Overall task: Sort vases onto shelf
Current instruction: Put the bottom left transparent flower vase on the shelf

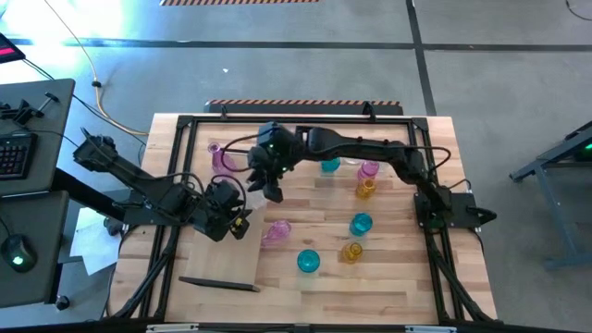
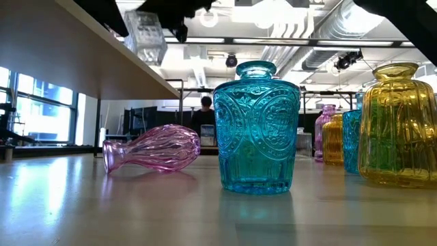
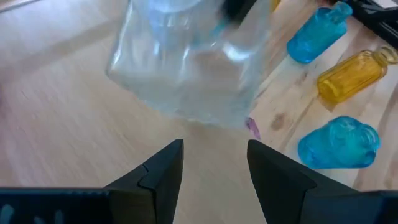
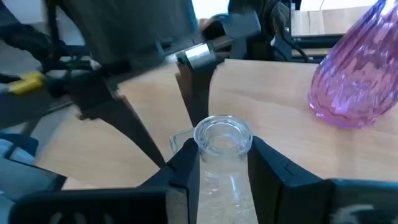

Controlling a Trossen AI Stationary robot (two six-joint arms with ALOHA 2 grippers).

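The shelf [image 1: 236, 264] is a light-wood board at the table's left. My right gripper [image 1: 275, 190] reaches across the table from the right and is shut on a clear vase [image 2: 145, 34] over the shelf. In the right wrist view the vase's round rim [image 4: 222, 134] shows between my fingers. My left gripper [image 1: 239, 225] hovers open beside the clear vase [image 3: 186, 62], fingers apart, touching nothing. A pink vase [image 4: 360, 74] stands on the shelf toward the far edge. Another pink vase [image 2: 153, 149] lies on its side on the table next to the shelf. My right gripper pinches the clear vase's neck [image 4: 219, 180], just under its rim, between its two fingers. The fingers come from the table's right side, slanting down. The vase hangs roughly upright below them over the shelf. I cannot tell whether its base touches the board.
Right of the shelf stand teal vases [image 1: 308, 261] [image 1: 361, 224], an amber one [image 1: 352, 251], and a pink and amber pair [image 1: 366, 180]. A black frame [image 1: 435, 250] runs around the tabletop. A person [image 2: 206, 113] stands far off in the room.
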